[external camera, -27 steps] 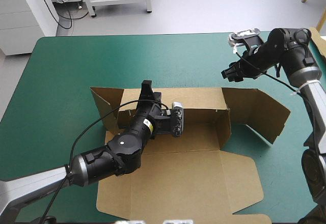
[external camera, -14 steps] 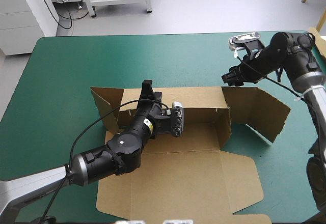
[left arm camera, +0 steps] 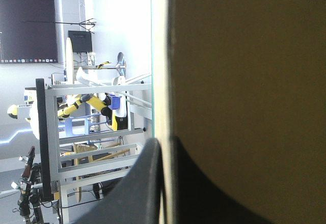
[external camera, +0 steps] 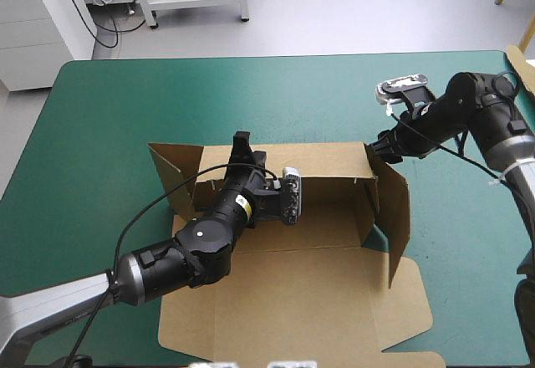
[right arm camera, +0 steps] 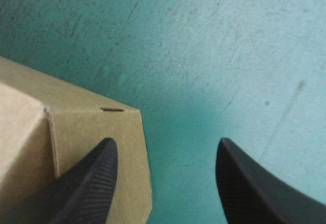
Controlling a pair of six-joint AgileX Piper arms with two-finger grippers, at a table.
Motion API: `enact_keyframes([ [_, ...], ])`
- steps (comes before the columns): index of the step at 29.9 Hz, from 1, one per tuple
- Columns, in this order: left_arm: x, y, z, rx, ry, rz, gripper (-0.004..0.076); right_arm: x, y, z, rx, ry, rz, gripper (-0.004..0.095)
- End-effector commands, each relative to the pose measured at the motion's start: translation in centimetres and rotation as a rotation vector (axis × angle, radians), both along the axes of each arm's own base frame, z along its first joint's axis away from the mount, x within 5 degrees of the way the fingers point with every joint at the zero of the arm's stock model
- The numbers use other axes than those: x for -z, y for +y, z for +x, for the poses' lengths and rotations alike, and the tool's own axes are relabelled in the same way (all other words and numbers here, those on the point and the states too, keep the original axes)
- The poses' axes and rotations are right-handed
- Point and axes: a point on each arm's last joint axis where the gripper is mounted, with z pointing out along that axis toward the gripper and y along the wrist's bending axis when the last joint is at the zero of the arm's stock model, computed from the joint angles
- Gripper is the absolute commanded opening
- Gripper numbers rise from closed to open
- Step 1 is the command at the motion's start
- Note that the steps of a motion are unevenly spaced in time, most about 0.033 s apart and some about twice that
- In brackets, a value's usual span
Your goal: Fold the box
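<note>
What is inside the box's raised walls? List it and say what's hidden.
Inside the box is bare brown floor and the left gripper, shut on the far wall. The left arm covers the floor's left part, so anything under it cannot be seen.

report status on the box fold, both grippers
Left gripper shut on the box, far wall. Right gripper open at the raised right flap, far corner. Near panel flat. Nothing seen in the way.
</note>
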Motion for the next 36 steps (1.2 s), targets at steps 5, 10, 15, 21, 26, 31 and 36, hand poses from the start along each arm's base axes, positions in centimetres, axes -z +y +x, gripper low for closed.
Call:
enact_keyframes([
  [5,-1.7,0.0,-0.4,0.04,-0.035,-0.057,-0.0008,-1.7,-0.4,-3.7,-0.01,-0.068,0.034,0.0535],
  [10,-1.7,0.0,-0.4,0.04,-0.035,-0.057,-0.0008,-1.8,-0.1,-5.8,-0.053,-0.089,0.081,0.0534],
  [15,-1.7,-0.1,-0.5,0.044,-0.029,-0.07,-0.0008,-1.2,-0.1,-7.1,-0.081,-0.101,0.09,0.052],
  [21,-1.7,-0.1,-0.5,0.045,-0.03,-0.068,-0.0008,-0.6,0.0,-8.5,-0.143,-0.104,0.089,0.0485],
  [26,-1.7,-0.1,-0.5,0.045,-0.03,-0.068,-0.0008,-0.4,0.4,-9.6,-0.213,-0.117,0.126,0.0485],
  [31,-1.7,-0.1,-0.5,0.045,-0.03,-0.068,-0.0008,0.4,0.8,-10.1,-0.25,-0.127,0.167,0.0485],
  [36,-1.7,-0.1,-0.5,0.044,-0.027,-0.069,-0.0008,1.0,1.0,-9.6,-0.202,-0.171,0.207,0.0484],
])
